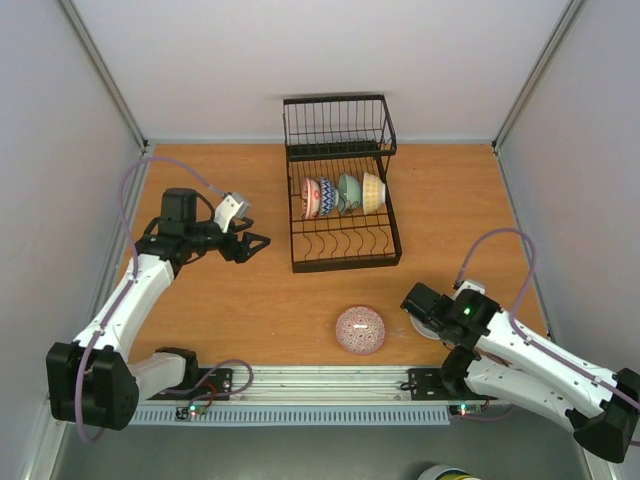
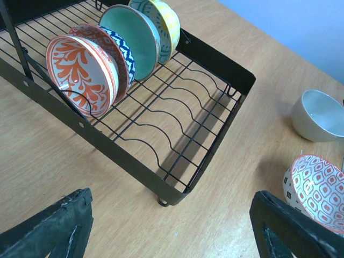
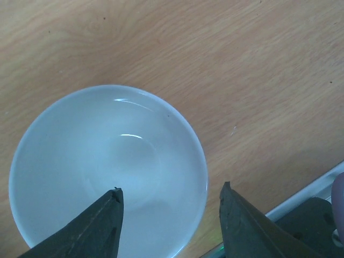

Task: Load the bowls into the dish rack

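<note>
four bowls (image 2: 131, 37) stand in the dish rack (image 2: 220, 63), the right claw (image 3: 171, 189) hangs spread over a white bowl (image 3: 80, 161), and the left claw (image 1: 257, 243) is spread wide too

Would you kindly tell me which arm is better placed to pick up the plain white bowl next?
Right. The right end effector hangs open directly above the white bowl, its fingers straddling the rim. The left end effector, also open, sits beside the dish rack, well away from that bowl.

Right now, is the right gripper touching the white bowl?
Cannot tell. Right wrist view: the right gripper straddles the white bowl rim; its height above is unclear.
</note>
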Robot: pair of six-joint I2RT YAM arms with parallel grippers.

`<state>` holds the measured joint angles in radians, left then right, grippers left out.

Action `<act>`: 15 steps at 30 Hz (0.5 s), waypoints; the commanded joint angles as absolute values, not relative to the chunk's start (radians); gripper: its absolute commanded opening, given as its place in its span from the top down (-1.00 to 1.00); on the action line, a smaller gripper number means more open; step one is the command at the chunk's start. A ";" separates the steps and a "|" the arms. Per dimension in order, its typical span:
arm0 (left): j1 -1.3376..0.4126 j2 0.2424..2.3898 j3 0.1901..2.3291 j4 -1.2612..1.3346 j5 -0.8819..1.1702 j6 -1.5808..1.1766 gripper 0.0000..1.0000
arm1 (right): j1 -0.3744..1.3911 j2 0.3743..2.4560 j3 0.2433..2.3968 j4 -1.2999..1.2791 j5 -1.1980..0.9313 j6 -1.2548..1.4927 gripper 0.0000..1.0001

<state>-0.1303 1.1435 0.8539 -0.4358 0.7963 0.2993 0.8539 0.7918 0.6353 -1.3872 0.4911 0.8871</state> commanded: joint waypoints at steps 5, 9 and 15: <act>-0.132 1.138 0.849 -0.398 0.809 0.310 -0.60 | 0.871 0.788 0.602 -1.422 0.433 1.076 0.08; -0.132 1.141 0.848 -0.395 0.808 0.310 -0.61 | 0.872 0.848 0.606 -1.399 0.402 1.060 0.08; -0.133 1.138 0.848 -0.395 0.811 0.310 -0.60 | 0.872 0.887 0.619 -1.419 0.417 1.060 -0.01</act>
